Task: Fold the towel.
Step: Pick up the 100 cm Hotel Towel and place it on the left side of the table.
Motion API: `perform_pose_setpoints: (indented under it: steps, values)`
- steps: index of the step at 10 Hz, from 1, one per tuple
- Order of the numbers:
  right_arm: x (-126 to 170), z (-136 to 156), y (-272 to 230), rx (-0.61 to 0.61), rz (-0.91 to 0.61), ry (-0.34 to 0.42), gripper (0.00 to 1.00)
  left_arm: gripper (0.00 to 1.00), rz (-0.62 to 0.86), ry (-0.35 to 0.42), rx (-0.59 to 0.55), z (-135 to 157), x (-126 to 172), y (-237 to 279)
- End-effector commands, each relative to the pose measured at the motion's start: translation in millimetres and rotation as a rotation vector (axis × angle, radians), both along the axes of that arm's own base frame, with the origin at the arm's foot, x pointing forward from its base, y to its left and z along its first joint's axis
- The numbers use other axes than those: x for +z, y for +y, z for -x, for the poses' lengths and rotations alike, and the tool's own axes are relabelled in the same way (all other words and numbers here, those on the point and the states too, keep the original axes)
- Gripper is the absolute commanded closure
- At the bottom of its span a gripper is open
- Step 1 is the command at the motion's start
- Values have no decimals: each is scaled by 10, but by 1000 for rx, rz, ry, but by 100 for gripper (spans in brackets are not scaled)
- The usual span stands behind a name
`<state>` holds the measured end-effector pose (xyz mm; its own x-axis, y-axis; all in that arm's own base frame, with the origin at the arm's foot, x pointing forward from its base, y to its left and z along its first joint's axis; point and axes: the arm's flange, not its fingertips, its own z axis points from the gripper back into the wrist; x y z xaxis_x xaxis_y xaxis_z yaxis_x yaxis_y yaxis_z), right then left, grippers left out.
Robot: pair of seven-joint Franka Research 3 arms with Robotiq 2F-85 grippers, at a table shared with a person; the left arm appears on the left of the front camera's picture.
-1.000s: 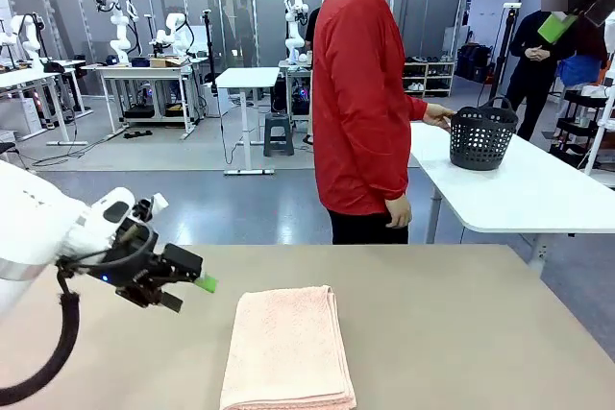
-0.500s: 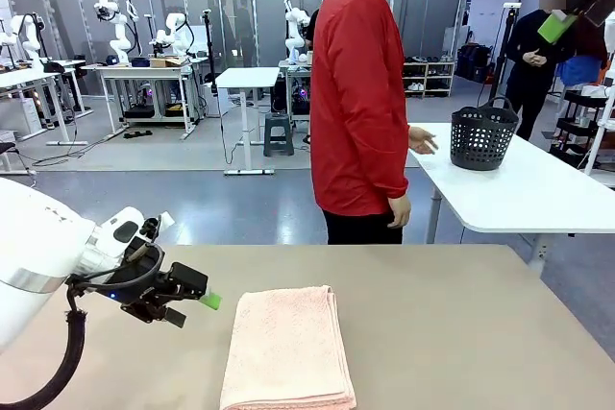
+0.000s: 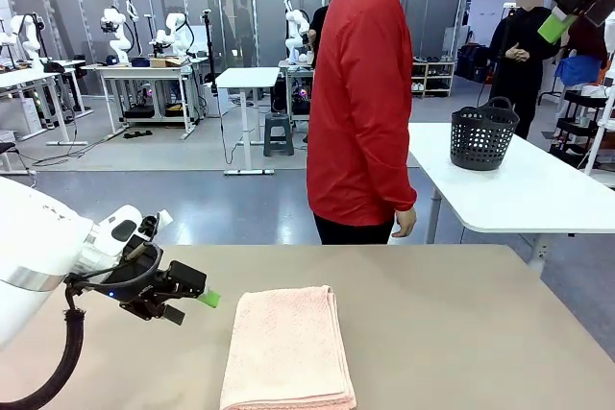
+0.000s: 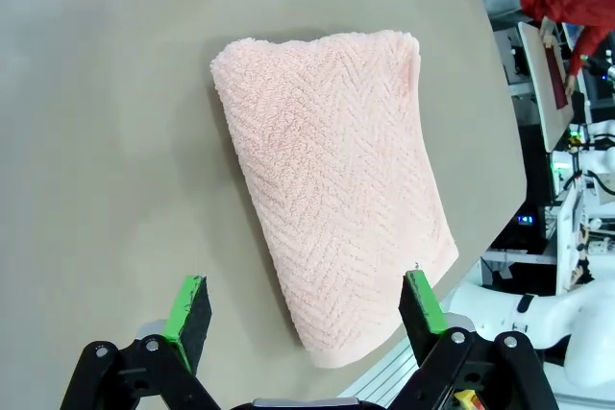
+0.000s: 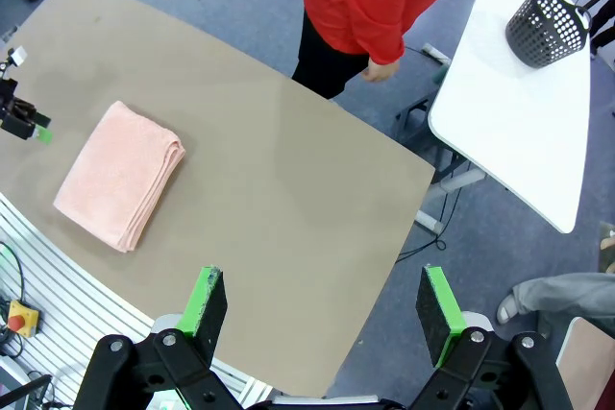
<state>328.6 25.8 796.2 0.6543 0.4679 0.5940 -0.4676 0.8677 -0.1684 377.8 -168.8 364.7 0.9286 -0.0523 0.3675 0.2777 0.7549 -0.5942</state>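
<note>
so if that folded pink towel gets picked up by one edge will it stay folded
Probably not: the towel is soft terry in loose stacked layers, so it would likely droop and unfold. Its looped texture probably grips well, and pushing may bunch it.

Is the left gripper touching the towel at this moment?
Apart. In the front view the left gripper sits left of the folded towel with bare table between them; its wrist view shows open fingers above the cloth.
</note>
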Motion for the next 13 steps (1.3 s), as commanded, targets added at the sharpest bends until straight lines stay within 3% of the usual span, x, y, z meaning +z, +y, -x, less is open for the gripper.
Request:
perform_pose_setpoints:
  steps: [1, 6, 9, 13]
  values:
    - [-2, 13, -20, 9, 7, 3, 0, 0, 10, -46, -33, -105, -210, -33]
    - [-2, 13, -20, 9, 7, 3, 0, 0, 142, -29, 34, -57, -621, -190]
    - [-2, 13, -20, 9, 7, 3, 0, 0, 181, 38, 92, -141, -807, -288]
    - [-2, 13, -20, 9, 7, 3, 0, 0, 266, 138, 50, -236, -1062, -527]
